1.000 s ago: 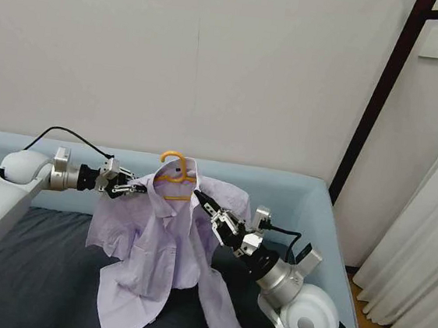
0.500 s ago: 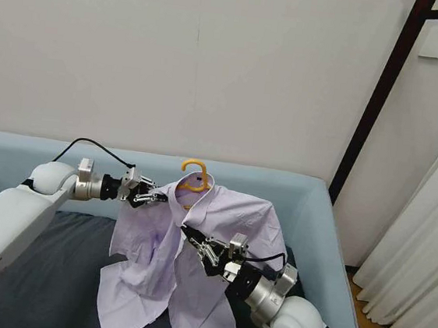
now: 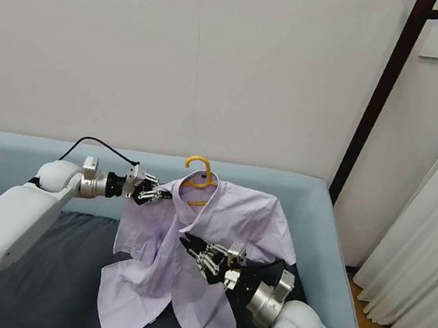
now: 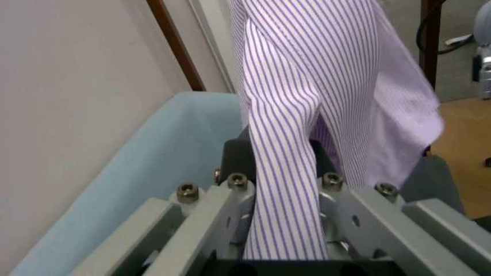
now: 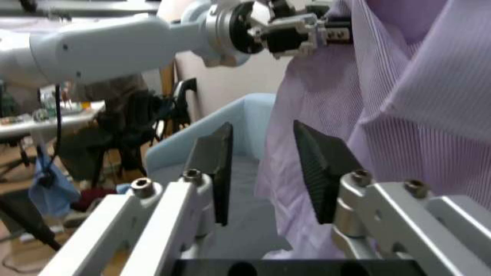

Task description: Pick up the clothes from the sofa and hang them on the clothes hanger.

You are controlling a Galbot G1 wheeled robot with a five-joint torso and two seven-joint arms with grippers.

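The pale lilac, finely striped cotton shirt (image 3: 233,220) and the orange plastic hanger (image 3: 198,163) with its curved hook have shifted to the robot's right since a second ago and still hang at about the same height above the sofa. The left end effector (image 3: 155,194) has travelled with them and stays clenched on the shirt's shoulder; in the left wrist view the thin purple-and-white stripes run straight down between its grey metal fingers. The right end effector (image 3: 193,249), which a second ago was up at the collar beside the hanger, has dropped in front of the shirt's chest. It is released: in the right wrist view its ribbed black pads (image 5: 217,167) stand apart with nothing between them. The cloth hangs in soft folds, its hem trailing onto the dark grey seat cushion (image 3: 35,270) of the light blue padded sofa (image 3: 316,209).
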